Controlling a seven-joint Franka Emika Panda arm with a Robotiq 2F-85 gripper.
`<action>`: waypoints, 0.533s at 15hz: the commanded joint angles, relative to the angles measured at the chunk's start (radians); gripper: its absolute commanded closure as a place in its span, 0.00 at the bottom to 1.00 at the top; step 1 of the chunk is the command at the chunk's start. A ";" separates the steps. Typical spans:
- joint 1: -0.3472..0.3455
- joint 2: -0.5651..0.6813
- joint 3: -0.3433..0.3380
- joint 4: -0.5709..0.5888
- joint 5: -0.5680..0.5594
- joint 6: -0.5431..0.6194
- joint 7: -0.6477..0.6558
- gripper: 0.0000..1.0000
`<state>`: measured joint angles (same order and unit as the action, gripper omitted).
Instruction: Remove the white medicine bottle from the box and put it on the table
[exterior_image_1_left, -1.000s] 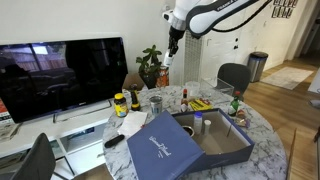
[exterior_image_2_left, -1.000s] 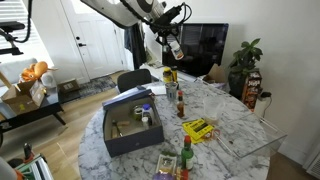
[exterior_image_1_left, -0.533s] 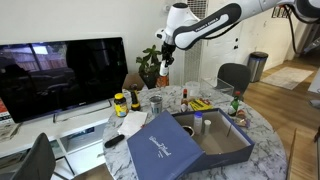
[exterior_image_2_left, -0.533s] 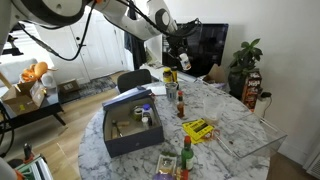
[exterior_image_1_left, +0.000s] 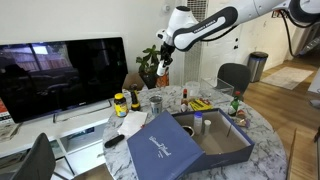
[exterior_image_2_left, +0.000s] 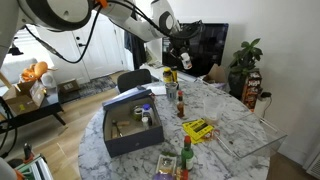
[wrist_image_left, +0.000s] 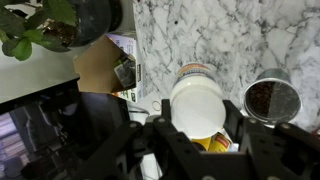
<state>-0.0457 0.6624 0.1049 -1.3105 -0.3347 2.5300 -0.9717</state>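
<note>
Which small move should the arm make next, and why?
Probably carry the gripper across and down toward the open table top beside the clear tub: it hangs high over the yellow-labelled jar, well off from the open box, with the white bottle in its grip.

White medicine bottle is held in the gripper above marble table.

I can see white script lettering on the open lid of the box, but I cannot read a word of it. The labels on the bottles and jars across the tabletop are also too small to read.
</note>
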 joint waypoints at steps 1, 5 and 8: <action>0.006 0.066 -0.037 0.049 0.047 -0.142 0.008 0.73; -0.056 0.152 -0.014 0.077 0.159 -0.283 -0.013 0.73; -0.080 0.235 -0.004 0.128 0.220 -0.256 0.004 0.73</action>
<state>-0.1066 0.8102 0.0834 -1.2737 -0.1783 2.2798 -0.9687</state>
